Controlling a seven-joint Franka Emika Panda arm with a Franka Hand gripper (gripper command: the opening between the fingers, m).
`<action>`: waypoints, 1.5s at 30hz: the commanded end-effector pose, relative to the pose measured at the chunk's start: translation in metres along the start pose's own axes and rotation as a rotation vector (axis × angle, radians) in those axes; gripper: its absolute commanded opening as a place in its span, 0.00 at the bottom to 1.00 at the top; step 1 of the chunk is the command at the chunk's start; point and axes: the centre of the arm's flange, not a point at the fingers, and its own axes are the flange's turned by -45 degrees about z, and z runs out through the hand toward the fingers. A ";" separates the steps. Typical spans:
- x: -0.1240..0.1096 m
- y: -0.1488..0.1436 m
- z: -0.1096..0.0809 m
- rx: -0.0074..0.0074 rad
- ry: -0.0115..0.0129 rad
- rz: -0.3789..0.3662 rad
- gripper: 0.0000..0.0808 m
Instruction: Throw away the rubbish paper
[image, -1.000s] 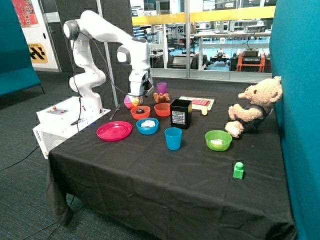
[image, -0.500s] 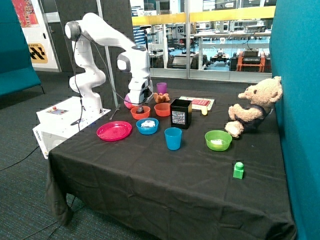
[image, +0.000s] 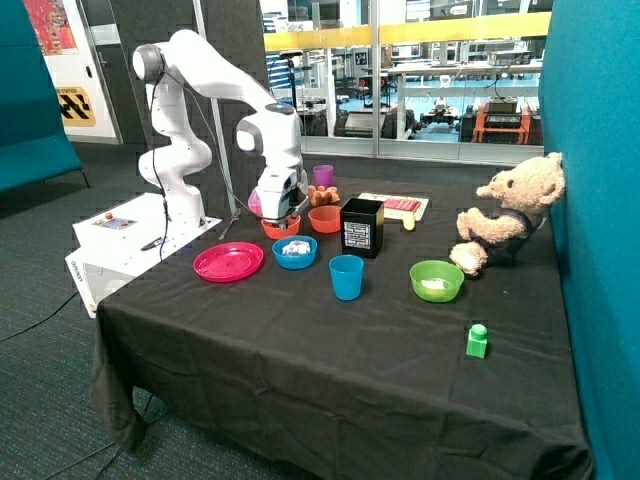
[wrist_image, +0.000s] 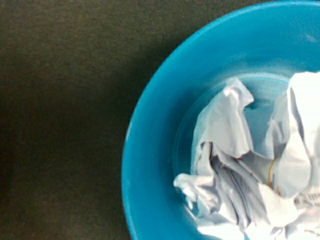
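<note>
— While it hangs low over the bowls near the far edge of the black-clothed table, what is the white arm's two-finger gripper doing?

— It sits just above the round blue plastic bowl, partly covering the orange plastic bowl behind it. Whether it is spread or closed I cannot tell — the wrist view shows no fingers at all.

— And the rubbish paper?

— One crumpled white paper wad lies inside the blue bowl, filling much of its floor, with the dark cloth beside the rim. Another small white wad rests in the round green plastic bowl, nearer the side where the tan teddy bear sits.

— What surrounds the blue bowl?

— A flat pink plastic plate on one side, a blue plastic cup towards the front edge, and a square black box behind that cup.
</note>
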 end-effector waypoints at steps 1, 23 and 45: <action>-0.001 0.006 0.018 -0.0015 -0.0005 0.027 0.65; 0.008 0.011 0.039 -0.0015 -0.0005 0.026 0.82; 0.021 0.005 0.049 -0.0015 -0.0005 0.013 0.79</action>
